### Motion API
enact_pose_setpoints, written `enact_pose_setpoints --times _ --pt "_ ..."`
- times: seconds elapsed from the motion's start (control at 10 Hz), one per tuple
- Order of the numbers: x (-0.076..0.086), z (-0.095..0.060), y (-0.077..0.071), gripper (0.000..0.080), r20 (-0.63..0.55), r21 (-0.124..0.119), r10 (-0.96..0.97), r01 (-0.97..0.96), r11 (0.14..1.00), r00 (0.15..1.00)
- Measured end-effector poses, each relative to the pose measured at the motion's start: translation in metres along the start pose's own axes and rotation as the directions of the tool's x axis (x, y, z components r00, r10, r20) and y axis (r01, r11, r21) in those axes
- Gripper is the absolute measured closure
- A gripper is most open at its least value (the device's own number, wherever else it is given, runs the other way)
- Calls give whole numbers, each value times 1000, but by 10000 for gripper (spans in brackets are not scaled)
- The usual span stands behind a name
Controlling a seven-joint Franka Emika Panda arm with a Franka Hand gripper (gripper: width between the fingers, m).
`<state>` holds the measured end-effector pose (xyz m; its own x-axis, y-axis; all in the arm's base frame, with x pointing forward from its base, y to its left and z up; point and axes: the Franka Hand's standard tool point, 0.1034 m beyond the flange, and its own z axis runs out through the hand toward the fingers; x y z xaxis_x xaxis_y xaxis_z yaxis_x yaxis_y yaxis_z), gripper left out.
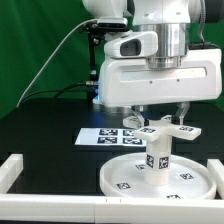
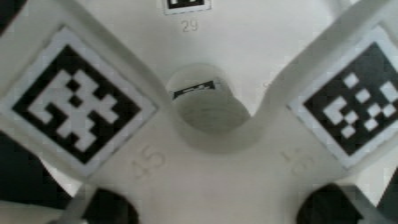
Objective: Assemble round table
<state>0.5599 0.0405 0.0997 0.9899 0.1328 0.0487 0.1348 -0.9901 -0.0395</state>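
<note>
Tagged foot close under hand

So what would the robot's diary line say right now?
stage: foot on cylinder | cylinder: upright on disc | gripper: around foot, jaws state unclear

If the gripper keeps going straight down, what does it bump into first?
Probably the cross-shaped foot, which sits right below the gripper's palm on top of the cylinder. The gap left between them is hard to judge.

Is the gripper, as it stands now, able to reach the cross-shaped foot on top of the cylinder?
Probably yes. The gripper's fingers are already down around the cross-shaped foot, which sits on the cylinder on the round disc. Nothing lies in the way; the wrist view shows the foot close below the palm.
</note>
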Motion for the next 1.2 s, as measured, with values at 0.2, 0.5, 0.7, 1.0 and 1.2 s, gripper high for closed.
enact_pose_setpoints --times 0.2,0.5,0.7,1.0,1.2 --pt "0 0 0 363 0 0 166 -166 986 986" --pt "2 0 0 363 -16 3 534 -534 845 845" --pt "3 0 1 361 -24 12 704 -704 710 710" --pt "4 0 1 361 -8 31 915 -915 403 403" --pt "4 0 2 361 14 40 982 -981 188 189"
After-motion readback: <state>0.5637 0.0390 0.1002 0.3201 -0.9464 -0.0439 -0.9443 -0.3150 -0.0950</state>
